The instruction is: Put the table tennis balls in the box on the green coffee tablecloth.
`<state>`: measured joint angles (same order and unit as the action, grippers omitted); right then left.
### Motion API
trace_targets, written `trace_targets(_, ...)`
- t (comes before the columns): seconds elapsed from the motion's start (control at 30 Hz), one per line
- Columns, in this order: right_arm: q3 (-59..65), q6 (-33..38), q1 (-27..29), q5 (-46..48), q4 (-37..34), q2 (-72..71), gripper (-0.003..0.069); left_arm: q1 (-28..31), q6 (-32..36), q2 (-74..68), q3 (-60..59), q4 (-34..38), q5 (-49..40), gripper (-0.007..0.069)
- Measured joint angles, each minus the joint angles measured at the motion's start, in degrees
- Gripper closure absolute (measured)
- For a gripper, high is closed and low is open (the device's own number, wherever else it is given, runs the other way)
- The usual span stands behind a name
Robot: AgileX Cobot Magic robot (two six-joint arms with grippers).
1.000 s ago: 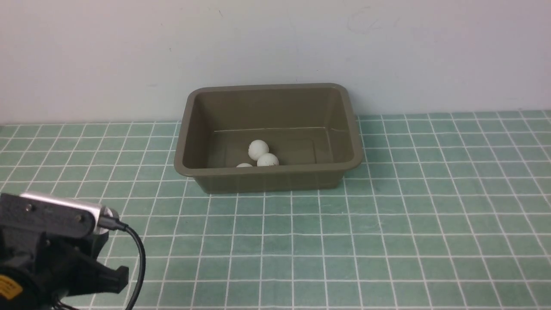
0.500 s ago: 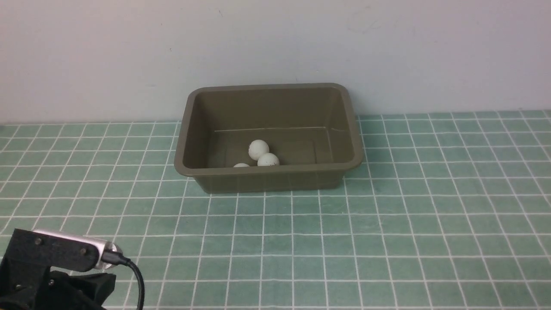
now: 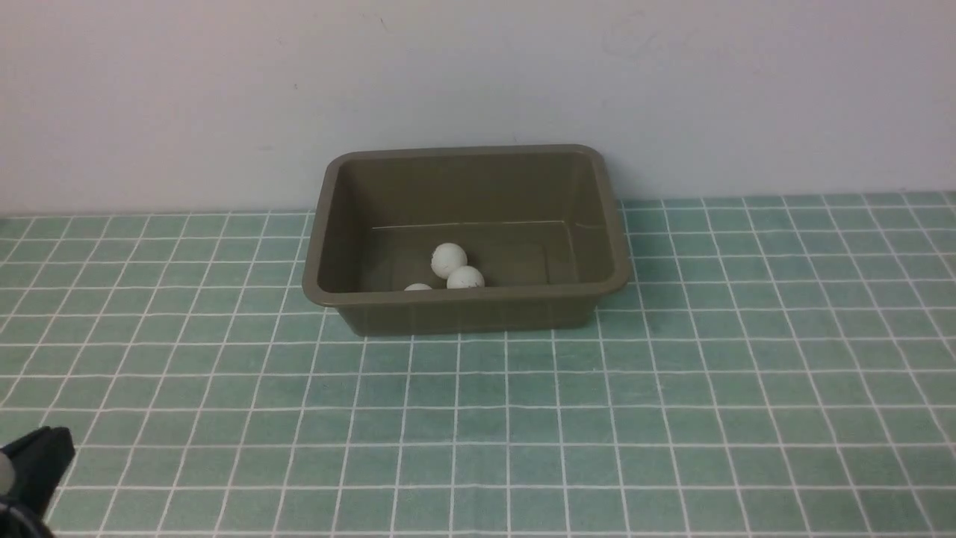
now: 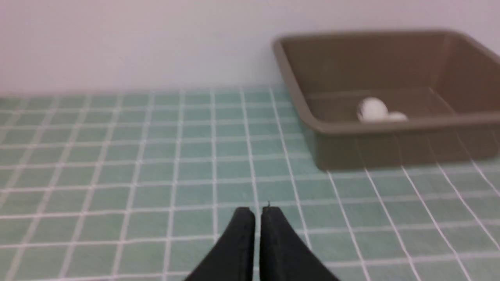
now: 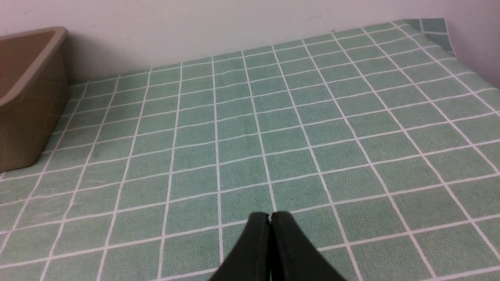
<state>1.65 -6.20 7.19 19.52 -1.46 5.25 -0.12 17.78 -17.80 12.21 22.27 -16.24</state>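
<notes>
The green coffee tablecloth point(image 3: 672, 388) covered the desk up to the pale wall point(image 3: 478, 75). The box point(image 3: 463, 299) stood on it against that wall, its long axis running along the wall, its open top facing up. All three table tennis balls point(image 3: 449, 260) lay inside, clustered by the box's near wall, left of its middle; one carried a small dark mark, and the third barely showed above the near rim. No ball showed on the cloth around the box, so the task looked finished, with nothing left but parking the arms. The left pincer point(image 4: 257, 212) hung well above the cloth, well apart from the box's left end, jaws pressed together and empty. The right pincer point(image 5: 270, 217), off the box's right end, was likewise closed on nothing.
</notes>
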Motion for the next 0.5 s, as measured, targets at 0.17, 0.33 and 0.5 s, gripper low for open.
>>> trace_targets(0.17,0.0,0.0,0.0,0.05,0.0,0.0,0.0669,5.6,0.0,6.63,0.0,0.0,-0.05,0.0615)
trace_targets(0.33,0.0,0.0,0.0,0.06,0.0,0.0,0.0669,6.15,0.0,7.68,-0.05,0.0,-0.05,0.0615)
trace_targets(0.5,0.0,0.0,0.0,0.11,0.0,0.0,0.0669,6.19,0.0,9.2,-0.61,0.0,-0.18,0.0615)
